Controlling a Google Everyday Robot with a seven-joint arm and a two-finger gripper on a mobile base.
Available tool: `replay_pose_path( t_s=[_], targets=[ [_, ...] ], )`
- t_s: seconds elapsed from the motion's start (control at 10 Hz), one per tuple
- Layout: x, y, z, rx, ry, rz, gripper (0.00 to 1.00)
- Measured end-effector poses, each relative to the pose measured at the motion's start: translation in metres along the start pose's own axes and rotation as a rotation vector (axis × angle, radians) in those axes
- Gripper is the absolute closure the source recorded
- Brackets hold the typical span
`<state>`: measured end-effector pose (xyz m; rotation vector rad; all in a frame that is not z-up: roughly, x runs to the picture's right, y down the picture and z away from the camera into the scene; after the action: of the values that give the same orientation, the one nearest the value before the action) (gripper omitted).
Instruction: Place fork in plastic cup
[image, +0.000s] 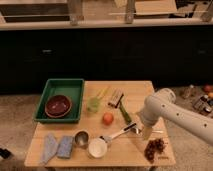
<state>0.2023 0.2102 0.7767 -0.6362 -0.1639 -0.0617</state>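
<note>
– Where is the gripper (144, 131) hanging?
– It is hanging low near the table's (137, 92) right edge, fingers spreading wide, holding nothing.
– And the fork (157, 131)?
– It is lying flat just beside the gripper, by that edge.
– The plastic cup (93, 104)?
– It is standing near the middle, just beside the green tray (60, 83).
</note>
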Motion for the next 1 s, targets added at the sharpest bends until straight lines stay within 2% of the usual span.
replay_pose_path(
  t_s=[0.5, 1.0],
  targets=[
    [0.008, -0.004, 0.01, 0.0, -0.046, 0.061, 0.2],
    [0.021, -0.004, 0.021, 0.039, -0.038, 0.149, 0.2]
  ],
)
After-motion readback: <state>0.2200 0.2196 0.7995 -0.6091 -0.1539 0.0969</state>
